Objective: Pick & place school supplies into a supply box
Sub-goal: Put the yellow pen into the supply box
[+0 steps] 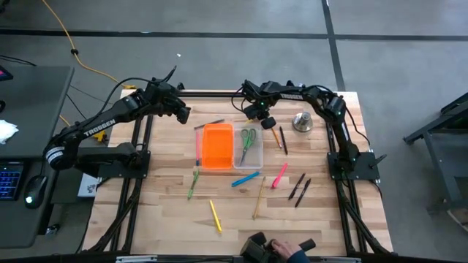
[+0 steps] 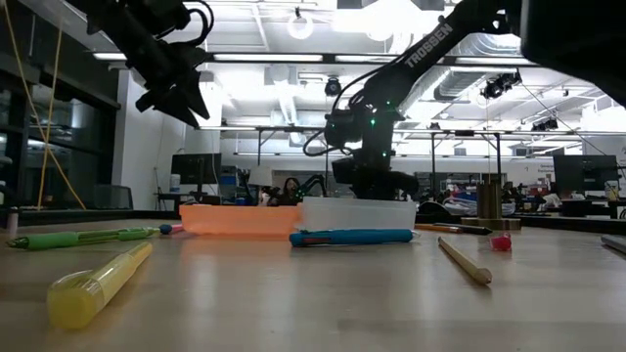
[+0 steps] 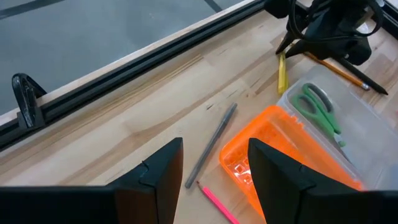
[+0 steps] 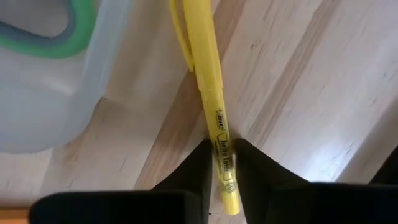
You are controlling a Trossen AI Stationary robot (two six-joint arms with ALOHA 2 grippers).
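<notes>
The supply box sits mid-table, with an orange half (image 1: 217, 146) and a clear half (image 1: 248, 148) that holds green-handled scissors (image 3: 320, 109). Just beyond the clear half's far end, a yellow highlighter (image 4: 211, 81) lies on the wood. My right gripper (image 4: 222, 171) stands over it, pointing down and shut on it. My left gripper (image 3: 214, 168) hovers open above the table's far left, over a grey pencil (image 3: 211, 146) and a pink pencil (image 3: 217, 202) next to the orange half. My right gripper pinches the yellow highlighter's printed barrel (image 4: 221, 140) between its two fingers, toward the end away from the clipped cap. The fingers come from above, pointing down, and lie across the barrel. The highlighter lies flat on the wood beside the clear half's wall.
Loose supplies lie nearer the front: a green pen (image 1: 193, 183), a blue marker (image 1: 246, 179), a pink one (image 1: 280, 175), black pens (image 1: 298, 188), a wooden pencil (image 1: 259, 197) and a yellow highlighter (image 1: 216, 215). A silver bell (image 1: 303, 121) stands far right. A person's hand (image 1: 292, 252) is at the near edge.
</notes>
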